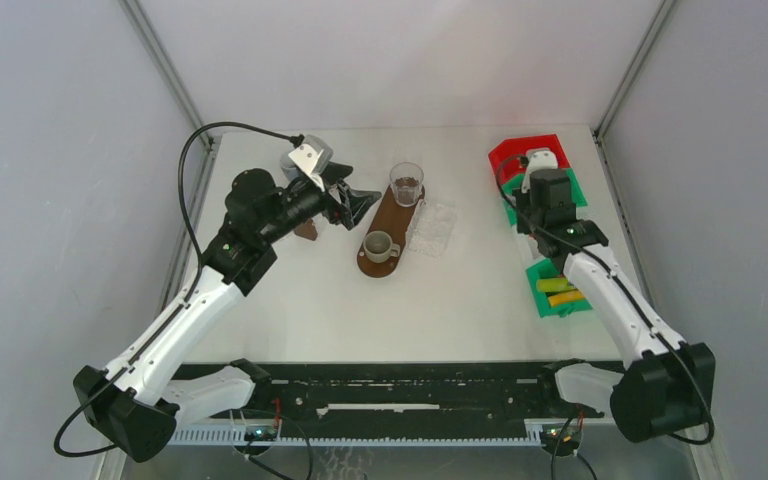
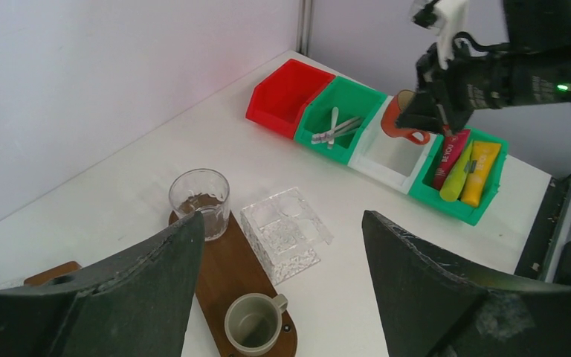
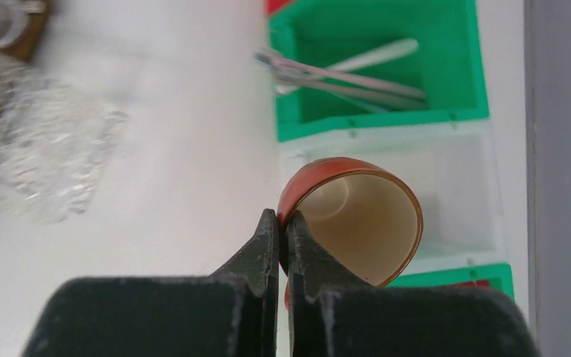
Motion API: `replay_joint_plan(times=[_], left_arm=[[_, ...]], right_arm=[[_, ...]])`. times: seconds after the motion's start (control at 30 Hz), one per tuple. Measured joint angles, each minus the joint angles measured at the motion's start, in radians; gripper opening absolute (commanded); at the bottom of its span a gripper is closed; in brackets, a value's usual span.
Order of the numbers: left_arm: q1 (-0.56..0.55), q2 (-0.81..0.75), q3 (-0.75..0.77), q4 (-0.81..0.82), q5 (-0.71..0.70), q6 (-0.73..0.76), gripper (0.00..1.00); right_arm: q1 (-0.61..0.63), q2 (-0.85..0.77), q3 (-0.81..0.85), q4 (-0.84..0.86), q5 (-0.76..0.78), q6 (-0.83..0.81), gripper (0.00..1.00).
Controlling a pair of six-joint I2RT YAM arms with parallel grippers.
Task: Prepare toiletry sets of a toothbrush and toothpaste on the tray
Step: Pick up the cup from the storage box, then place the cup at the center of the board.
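- Your right gripper (image 3: 282,223) is clamped on the rim of a red-orange cup (image 3: 349,216), its jaws pressed together on the cup wall. The cup lies on its side in the air, with its cream inside facing the wrist camera.
- That cup hangs over the white bin (image 2: 388,155), which sits third in the row along the right side of the table (image 1: 290,300).
- Your left gripper (image 1: 352,206) is spread wide with nothing between its fingers. It hangs above the table just left of the tray.
- The wooden tray (image 2: 219,269) carries a clear glass (image 2: 199,201) at its far end and a grey mug (image 2: 253,323) at its near end, both upright.
- A clear plastic divided box (image 2: 282,230) lies just beside the tray on its right.
- The red bin (image 2: 286,93) sits at the far end of the row. It looks empty.
- The next green bin (image 2: 340,100) holds the toothbrushes (image 2: 334,128), pale sticks lying crossed.
- The nearest green bin (image 2: 435,201) holds the toothpaste. The pink-red tube (image 2: 450,152), the lime green tube (image 2: 457,178) and a yellow-orange tube (image 2: 479,171) lie side by side in it.
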Motion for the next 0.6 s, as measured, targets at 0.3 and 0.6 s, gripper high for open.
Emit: replay_joint_plan(times=[0.3,0.6], left_arm=[[0.012,-0.003,0.0,-0.035,-0.072,0.029,0.86],[0.045,-0.006,0.0,-0.148,-0.223,0.089,0.9]], right_arm=[[0.32,-0.144,-0.054,0.046,-0.153,-0.121,0.0],[0.603,-0.031,-0.089,0.084,-0.358,-0.299,0.0]])
